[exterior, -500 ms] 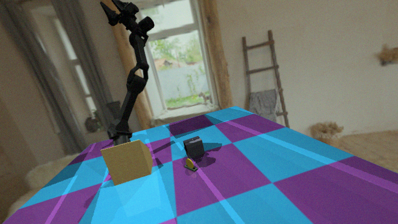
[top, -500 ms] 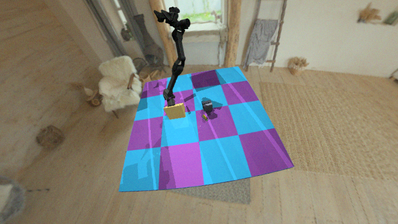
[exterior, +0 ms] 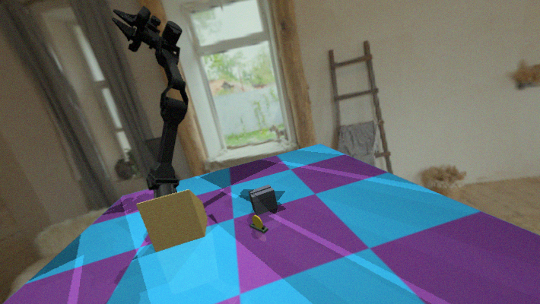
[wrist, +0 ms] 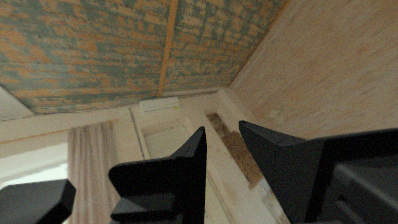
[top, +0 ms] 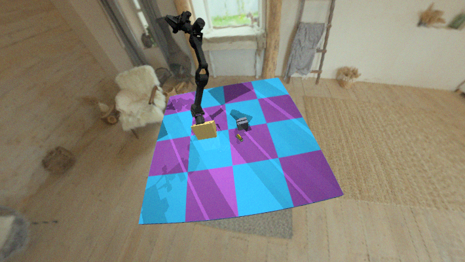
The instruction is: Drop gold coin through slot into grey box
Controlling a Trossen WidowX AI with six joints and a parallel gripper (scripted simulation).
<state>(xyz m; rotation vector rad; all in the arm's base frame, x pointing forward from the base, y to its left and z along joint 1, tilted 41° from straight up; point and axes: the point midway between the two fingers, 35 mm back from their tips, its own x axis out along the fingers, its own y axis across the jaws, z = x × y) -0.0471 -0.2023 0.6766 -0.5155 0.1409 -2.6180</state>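
Observation:
The gold coin [top: 239, 136] [exterior: 257, 220] stands on edge in the dark-green holder [exterior: 263, 229]. The grey box [top: 242, 124] [exterior: 265, 203] stands just behind them, and a dark line, the slot, crosses its lid. My gripper [exterior: 113, 15] [wrist: 221, 127] is raised high above the table at the upper left, far from coin and box, tilted upward and pointing away from them. Its fingers are partly open with nothing between them. The wrist view shows only walls and ceiling beyond the fingertips, so coin, holder and box are out of that view.
A large yellow block [top: 204, 130] [exterior: 173, 220] stands in front of the arm's base, to the left of the coin and box. The table top [top: 262, 183] [exterior: 327, 235] has blue and purple squares, with shadows and light streaks across it.

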